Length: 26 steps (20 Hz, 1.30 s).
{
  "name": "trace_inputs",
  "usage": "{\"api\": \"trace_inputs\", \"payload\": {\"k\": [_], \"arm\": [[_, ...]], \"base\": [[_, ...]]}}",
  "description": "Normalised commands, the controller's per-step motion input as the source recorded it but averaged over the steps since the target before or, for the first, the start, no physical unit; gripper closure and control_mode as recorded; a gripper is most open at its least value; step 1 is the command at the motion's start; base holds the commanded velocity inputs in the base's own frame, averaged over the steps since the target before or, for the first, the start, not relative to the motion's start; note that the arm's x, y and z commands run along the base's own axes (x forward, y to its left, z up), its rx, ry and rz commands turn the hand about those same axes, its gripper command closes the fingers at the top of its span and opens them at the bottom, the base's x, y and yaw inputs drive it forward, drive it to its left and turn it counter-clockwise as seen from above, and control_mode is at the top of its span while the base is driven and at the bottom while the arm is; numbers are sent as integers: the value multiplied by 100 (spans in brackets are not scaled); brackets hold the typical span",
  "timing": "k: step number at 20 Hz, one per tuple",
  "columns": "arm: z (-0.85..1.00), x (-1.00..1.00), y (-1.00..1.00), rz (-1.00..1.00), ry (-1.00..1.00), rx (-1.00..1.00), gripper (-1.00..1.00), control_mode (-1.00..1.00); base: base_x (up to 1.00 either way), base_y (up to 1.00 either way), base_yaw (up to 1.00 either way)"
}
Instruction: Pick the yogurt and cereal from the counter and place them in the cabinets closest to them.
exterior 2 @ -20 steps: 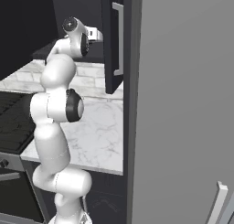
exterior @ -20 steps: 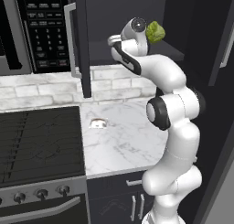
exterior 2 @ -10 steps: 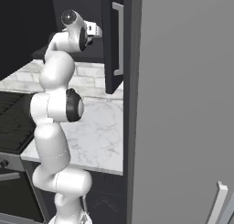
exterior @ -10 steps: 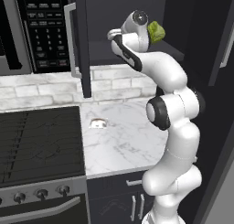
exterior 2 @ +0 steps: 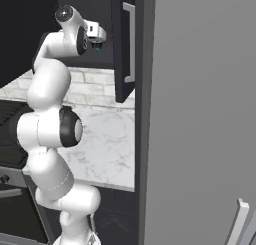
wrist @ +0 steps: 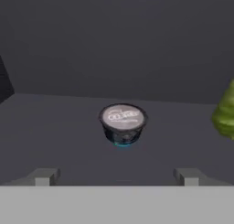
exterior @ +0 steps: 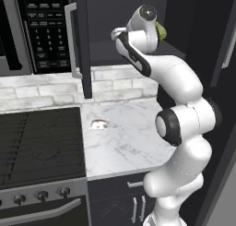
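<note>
The arm reaches up into the open cabinets [exterior: 133, 17] above the counter [exterior: 124, 137], with the hand held at shelf height. In the hand view the gripper [wrist: 116, 176] has its two fingertips [wrist: 43, 176] set wide apart, with nothing between them. The yogurt [wrist: 122, 124] stands upright on the dark cabinet shelf just ahead of the fingertips, centred in the gap but clear of both. It touches neither finger. A green object [wrist: 225, 113] sits on the same shelf to one side of the yogurt, well apart from it; it also shows beside the wrist in the left base view. The cabinet door [exterior: 82, 40] hangs open beside the microwave [exterior: 39, 31]. A flat white lump [exterior: 98, 124] lies on the counter near the stove top [exterior: 39, 144].
</note>
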Motion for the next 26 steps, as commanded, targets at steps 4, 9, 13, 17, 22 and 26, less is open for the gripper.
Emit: {"api": "trace_inputs", "payload": {"k": [4,9,13,17,22,26], "arm": [[0,-99,0,1,0,0,-100,-100],[0,-100,0,1,0,0,-100,-100],[0,-100,0,1,0,0,-100,-100],[-4,-100,0,0,0,1,-100,-100],[-17,-100,0,0,0,0,-100,-100],[-38,-100,0,0,-1,-1,-100,-100]], "base": [[0,0,0],[0,0,0],[0,0,0],[0,0,0],[0,0,0],[0,0,0]]}}
